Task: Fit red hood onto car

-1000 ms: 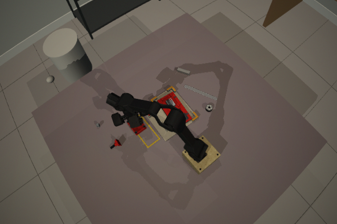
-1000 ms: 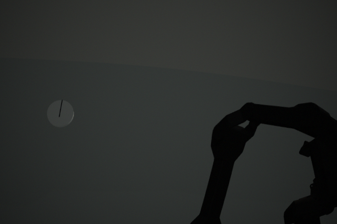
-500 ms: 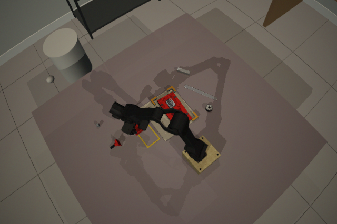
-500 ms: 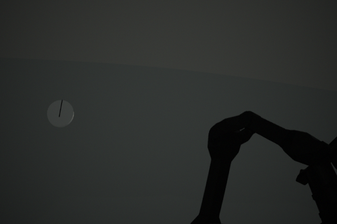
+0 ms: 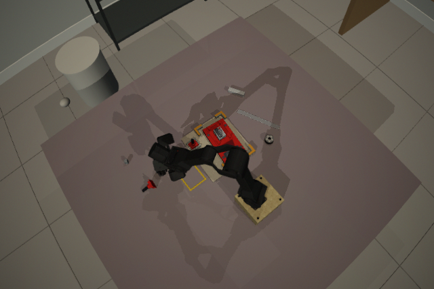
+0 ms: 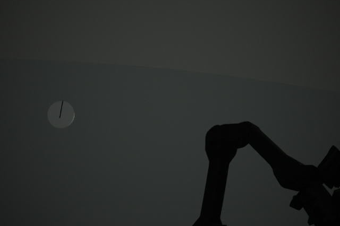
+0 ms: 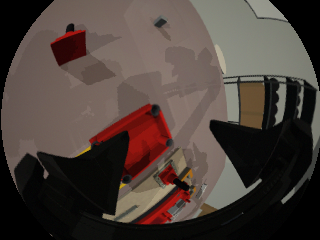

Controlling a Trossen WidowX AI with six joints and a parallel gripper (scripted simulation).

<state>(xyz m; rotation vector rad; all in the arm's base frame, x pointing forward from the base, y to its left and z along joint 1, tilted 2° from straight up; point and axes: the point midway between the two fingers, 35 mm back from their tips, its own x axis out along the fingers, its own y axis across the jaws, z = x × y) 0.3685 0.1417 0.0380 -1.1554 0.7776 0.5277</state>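
The hood point(image 7: 142, 142), a red shell with dark corner bosses, lies on the table with its hollow side in view. The arm hides it in the top view. My gripper point(image 7: 171, 130) is open and empty above the hood, tilted, with its fingers apart; the left finger overlaps the hood's near edge in the wrist view. The red chassis point(image 5: 231, 137) point(image 7: 155, 216) sits in the jig point(image 5: 220, 114), with its grey engine block point(image 5: 220, 133) on the deck. The pegs are too small to tell, and the arm covers the chassis's near end.
A red piece with a black knob point(image 5: 192, 144) point(image 7: 166, 174) stands beside the chassis. A red, black-handled piece point(image 5: 150, 184) point(image 7: 69, 47) and a small grey part point(image 5: 126, 161) point(image 7: 160, 21) lie beyond the hood. A white block point(image 5: 235, 91), a clear strip point(image 5: 257, 119) and a wheel point(image 5: 269, 138) lie past the jig.
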